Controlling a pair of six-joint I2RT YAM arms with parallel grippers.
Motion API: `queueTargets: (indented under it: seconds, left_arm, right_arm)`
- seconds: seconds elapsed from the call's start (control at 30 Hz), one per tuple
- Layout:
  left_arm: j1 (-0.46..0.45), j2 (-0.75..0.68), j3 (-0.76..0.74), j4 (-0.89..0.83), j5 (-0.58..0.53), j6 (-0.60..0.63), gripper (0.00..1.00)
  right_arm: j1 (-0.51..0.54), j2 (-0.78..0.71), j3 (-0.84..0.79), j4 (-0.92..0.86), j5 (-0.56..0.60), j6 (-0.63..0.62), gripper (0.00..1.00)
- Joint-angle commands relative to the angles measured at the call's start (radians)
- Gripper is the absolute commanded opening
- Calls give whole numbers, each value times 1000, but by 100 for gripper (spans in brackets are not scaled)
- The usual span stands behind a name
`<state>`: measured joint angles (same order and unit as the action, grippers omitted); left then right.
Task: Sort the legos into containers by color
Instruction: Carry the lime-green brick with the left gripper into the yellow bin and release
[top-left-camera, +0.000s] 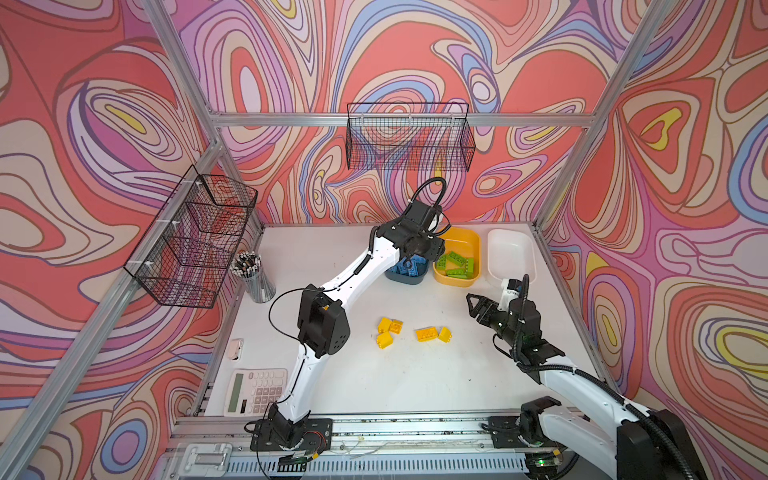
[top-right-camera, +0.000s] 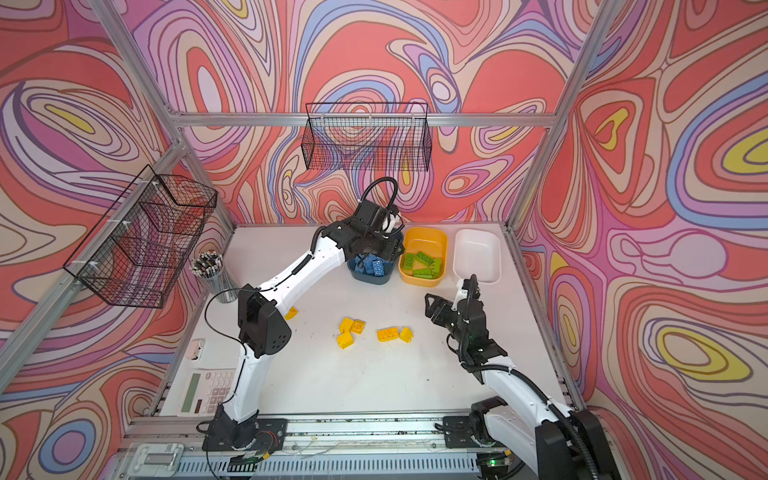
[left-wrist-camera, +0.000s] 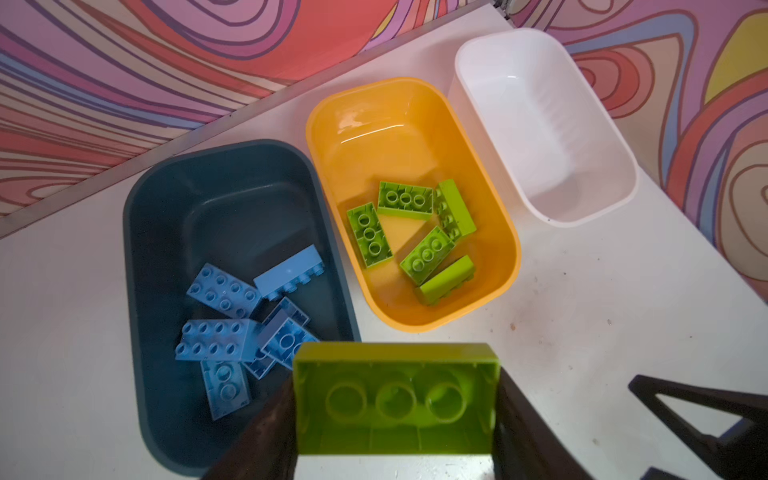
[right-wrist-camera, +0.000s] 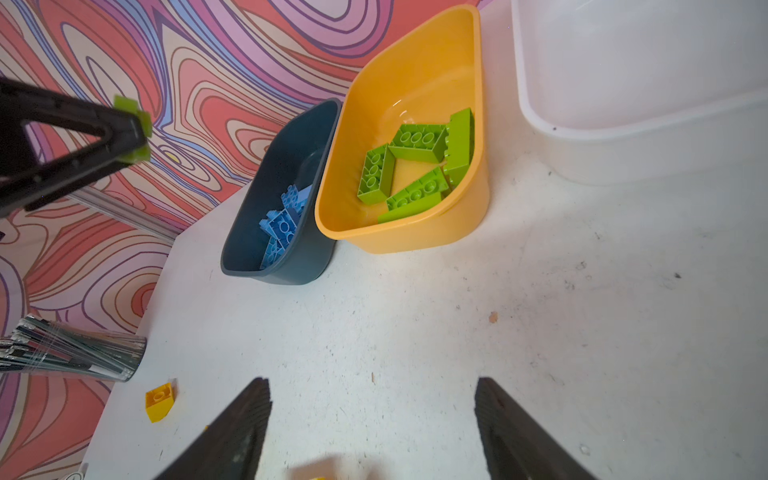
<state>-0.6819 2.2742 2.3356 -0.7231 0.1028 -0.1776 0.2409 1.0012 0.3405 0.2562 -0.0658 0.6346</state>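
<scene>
Left jaws grip green brick (left-wrist-camera: 395, 399) by counter's (top-left-camera: 415, 386) back edge; right jaws open over bare counter. Right wrist spots 1 stray yellow brick (right-wrist-camera: 159, 399).

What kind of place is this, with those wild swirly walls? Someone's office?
Likely a robot test booth, not an office: two robot arms bolted to a rail, a metal frame holding printed wall panels, and a calculator and pencil cup as props.

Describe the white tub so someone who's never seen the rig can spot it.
On the white table, three tubs stand in a row near the back wall. The white tub is at the right end in both top views, beside the yellow-orange tub. Unlike the others, holding green bricks and blue bricks, it holds none.
</scene>
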Motion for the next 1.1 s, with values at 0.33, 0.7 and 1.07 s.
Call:
queueTargets:
  seconds: [0.33,0.7,1.07]
  left_arm:
    - [-5,224,102,342,177,-277,54]
    - [-7,297,131,440,205,-340,66]
    - [-7,225,92,439,158,-304,91]
  right_arm:
    - [-5,-30,-20,19,-14,11,82]
    - [-5,-20,-16,18,-15,8,81]
    - [-5,-2,13,-20,-40,-2,82]
